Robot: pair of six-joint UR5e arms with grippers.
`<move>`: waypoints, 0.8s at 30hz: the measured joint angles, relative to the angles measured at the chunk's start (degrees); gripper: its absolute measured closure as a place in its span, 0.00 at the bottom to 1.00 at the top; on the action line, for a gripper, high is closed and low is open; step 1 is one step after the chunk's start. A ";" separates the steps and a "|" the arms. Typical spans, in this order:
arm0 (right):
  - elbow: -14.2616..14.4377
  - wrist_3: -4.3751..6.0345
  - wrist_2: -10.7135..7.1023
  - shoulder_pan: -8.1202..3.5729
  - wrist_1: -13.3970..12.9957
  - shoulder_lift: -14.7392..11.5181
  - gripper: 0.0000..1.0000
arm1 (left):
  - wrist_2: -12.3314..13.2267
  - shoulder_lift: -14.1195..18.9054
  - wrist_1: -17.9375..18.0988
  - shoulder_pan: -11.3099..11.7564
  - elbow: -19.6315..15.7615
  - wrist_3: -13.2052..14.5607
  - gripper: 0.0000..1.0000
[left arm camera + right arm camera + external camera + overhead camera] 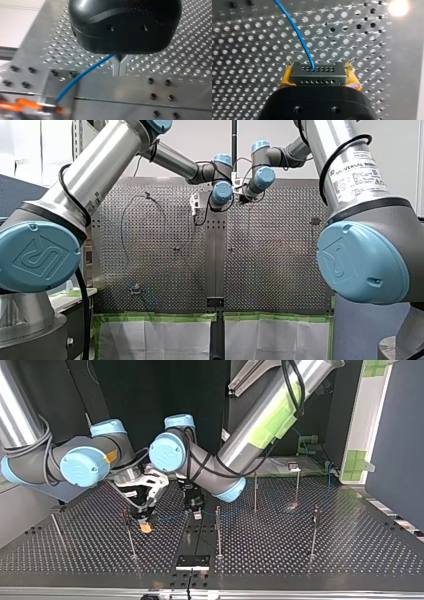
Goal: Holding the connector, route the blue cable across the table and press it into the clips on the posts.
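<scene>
**Connector held, other clips yet to be filled**

The perforated surface (350,550) carries several thin upright posts (314,532), well apart from one another. Both arms work low over its middle. The right arm (80,465) comes in at the top view's left and the left arm (260,420) at its right, so their wrists sit close together.

Your right jaws are pinching the black connector (317,73) between yellow pads (287,77), so the holding part of the job looks done. In the top view they hang just beside one post (130,535).

Your left jaws have their metal fingers (115,70) pressed together at the tips. The blue cable (80,77) runs into the notch where they meet. You cannot tell from here whether it is clamped or only guided.

The cable leaves the connector and stretches in a short span to the left jaws, just above the surface. Past them, a faint blue line seems to carry on toward the top view's right.

The cable already runs through the clip on the post at the top view's far right, so judge the routing as begun and the rest of the pressing-in as yet to do, starting with the posts nearest the jaws
</scene>
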 joint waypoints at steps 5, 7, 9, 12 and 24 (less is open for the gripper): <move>0.62 -0.03 0.00 0.14 0.05 -0.02 1.00 | -0.01 2.35 2.36 -0.10 -2.37 -0.27 0.98; 0.78 -0.09 0.00 0.15 0.06 -0.05 1.00 | 0.21 3.40 3.39 -0.09 -3.45 -0.49 0.98; 1.02 -0.18 0.00 0.15 0.06 -0.07 1.00 | 0.80 4.49 4.50 -0.09 -4.52 -0.62 0.98; 1.41 -0.23 0.00 0.13 0.06 -0.08 1.00 | 1.88 5.68 5.94 -0.05 -5.96 -0.69 0.98; 2.82 -0.27 0.00 0.23 0.11 -0.24 1.00 | 4.18 6.16 11.49 0.80 -11.50 -0.67 0.98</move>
